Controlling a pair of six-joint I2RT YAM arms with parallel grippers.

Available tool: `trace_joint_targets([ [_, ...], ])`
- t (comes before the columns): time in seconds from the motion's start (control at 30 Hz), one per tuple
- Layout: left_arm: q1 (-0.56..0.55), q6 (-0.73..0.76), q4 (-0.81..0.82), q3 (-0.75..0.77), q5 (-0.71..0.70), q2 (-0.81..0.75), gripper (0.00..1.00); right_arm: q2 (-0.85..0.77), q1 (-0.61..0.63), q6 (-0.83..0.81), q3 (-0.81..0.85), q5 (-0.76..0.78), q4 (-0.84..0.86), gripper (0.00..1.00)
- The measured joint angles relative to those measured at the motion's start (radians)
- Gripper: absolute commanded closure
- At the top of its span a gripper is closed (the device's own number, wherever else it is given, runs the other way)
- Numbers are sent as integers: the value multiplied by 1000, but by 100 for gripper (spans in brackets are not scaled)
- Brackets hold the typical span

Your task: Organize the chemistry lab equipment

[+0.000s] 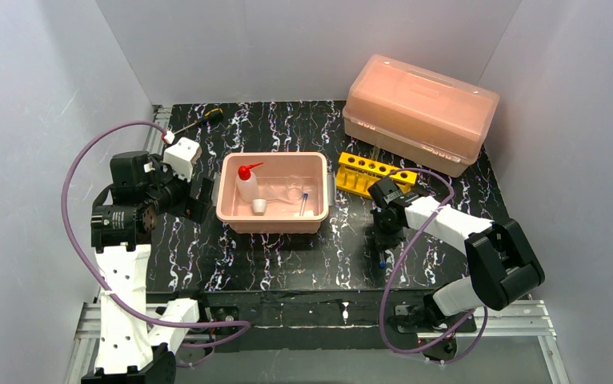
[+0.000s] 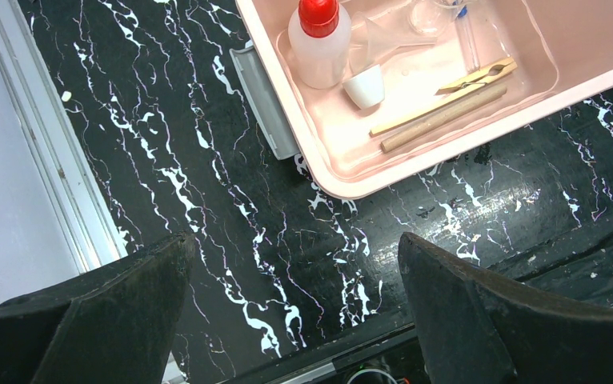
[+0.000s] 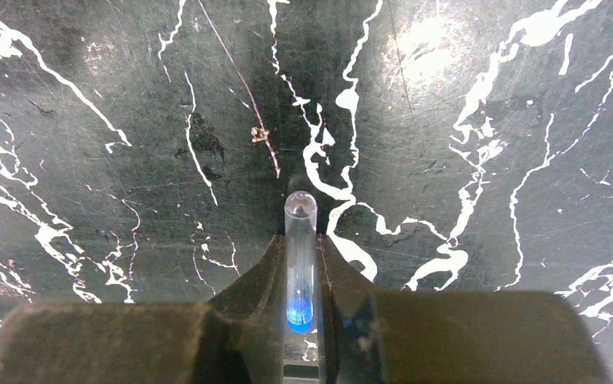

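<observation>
Blue-capped, the tube [image 3: 300,210] is clamped by the right gripper [image 3: 301,244] low on the bench [image 3: 127,120], apparently for lifting. The left gripper [image 2: 294,240] is held wide open, empty, beside the tray [image 2: 343,186]. The rack [image 1: 353,169], judged its destination, is set just beyond.

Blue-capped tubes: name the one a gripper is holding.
The tube pinched between the right gripper's fingers, outside the tray. The other tube lies loose in the pink tray.
</observation>
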Motion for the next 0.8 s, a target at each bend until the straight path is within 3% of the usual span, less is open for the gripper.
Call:
trace_joint_targets([
  [0.2, 0, 0, 0, 1, 0, 2, 2, -19, 14, 11, 0, 0, 1, 85],
  [0.4, 0, -1, 0, 1, 0, 9, 2, -160, 48, 21, 79, -8, -64, 84],
  [0.63, 0, -2, 0, 1, 0, 21, 2, -162, 89, 20, 491, -47, -144, 82],
  [0.8, 0, -2, 0, 1, 0, 20, 2, 1, 145, 9, 802, -88, -166, 81],
])
